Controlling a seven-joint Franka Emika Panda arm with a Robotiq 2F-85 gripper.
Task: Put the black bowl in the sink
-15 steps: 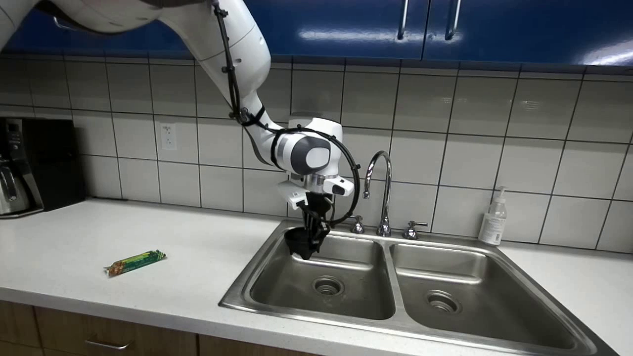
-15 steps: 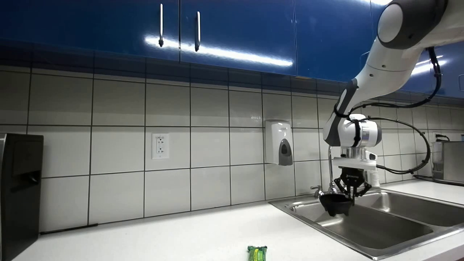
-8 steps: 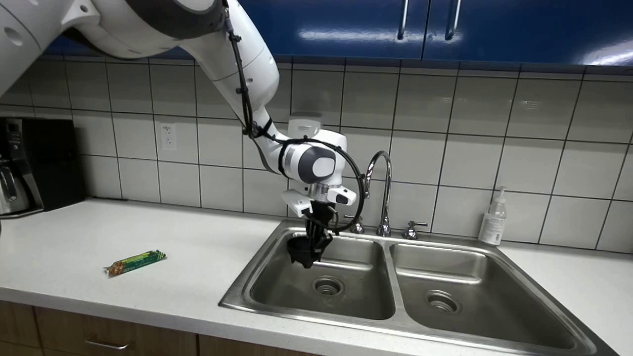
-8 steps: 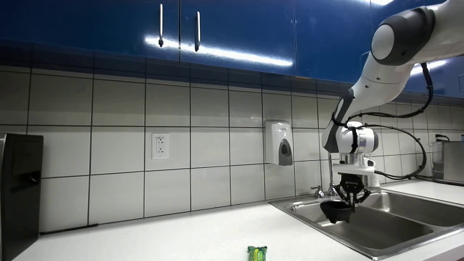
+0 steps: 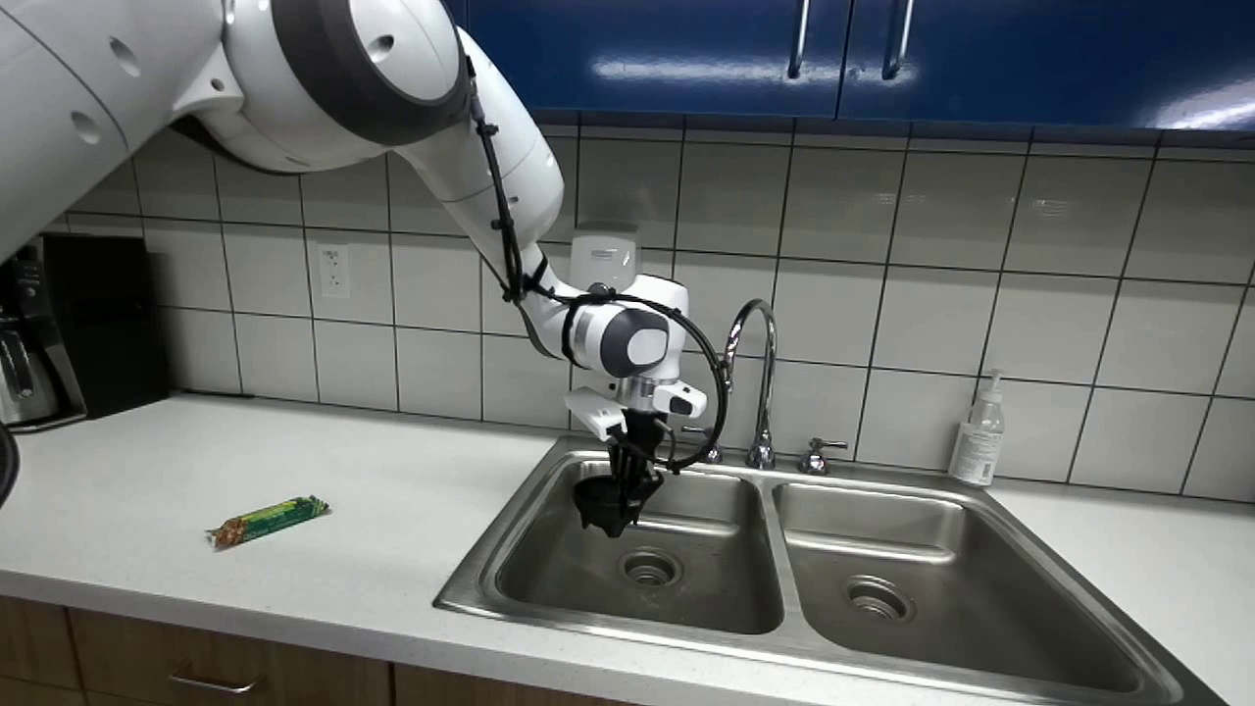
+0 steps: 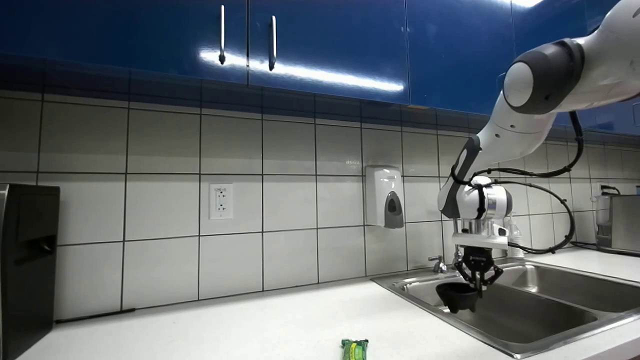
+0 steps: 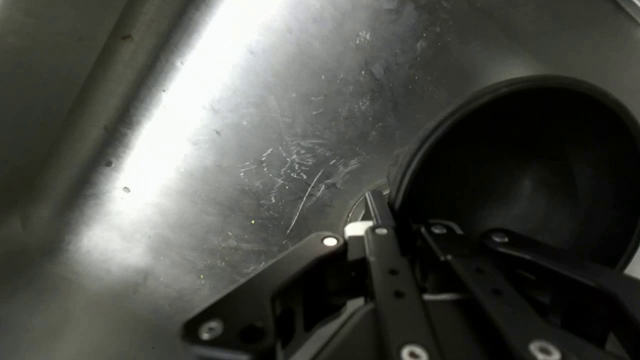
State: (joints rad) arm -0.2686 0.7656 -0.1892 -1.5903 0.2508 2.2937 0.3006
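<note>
Over the floor of the sink (image 5: 711, 569), my pincer (image 6: 478, 290) pinches the black bowl (image 6: 456, 298) by just one edge. I think that's so its mouth faces up and its bottom is free to land softly.

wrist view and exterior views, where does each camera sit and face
An exterior view: out front, facing the white tiled wall, angled down onto the double-basin steel sink; white-grey arm enters upper left.
An exterior view: seemingly lower, facing that wall, sink at picture right; arm with black gripper enters upper right.
Wrist view: wrist-mounted, looking down past the gripper into the sink; no other robot part shows.
Both exterior views share the round black bowl, gripped over the sink.
</note>
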